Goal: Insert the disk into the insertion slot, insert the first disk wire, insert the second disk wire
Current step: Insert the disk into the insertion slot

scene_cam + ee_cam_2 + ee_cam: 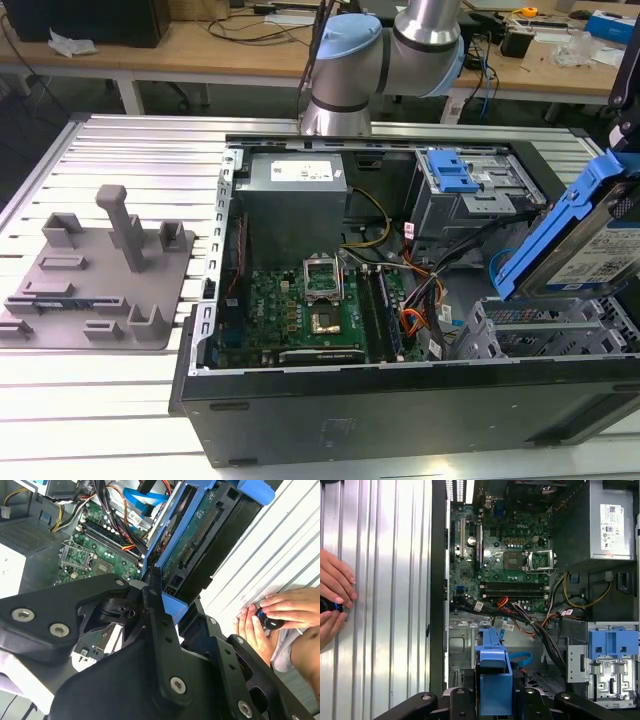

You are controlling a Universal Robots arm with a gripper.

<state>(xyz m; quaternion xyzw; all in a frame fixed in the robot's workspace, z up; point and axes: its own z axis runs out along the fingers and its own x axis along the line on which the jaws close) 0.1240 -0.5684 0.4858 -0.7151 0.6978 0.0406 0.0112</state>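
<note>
Disk insertion in hand: gripper [495, 702] pinches the blue-framed disk [600, 245], tilted at the exterior view's right above the insertion slot [520, 335]; seating likely needs levelling.

Print on the power supply label [611, 530] is illegible.

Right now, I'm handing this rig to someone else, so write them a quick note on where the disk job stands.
The claw is shut on the disk, gripping its blue frame.
The disk hangs tilted over the insertion slot, at the exterior view's right, not in it.
Done: disk picked up.
Left: seating it and both wire insertions.
A person's hand rests on the table beside the computer case.
</note>
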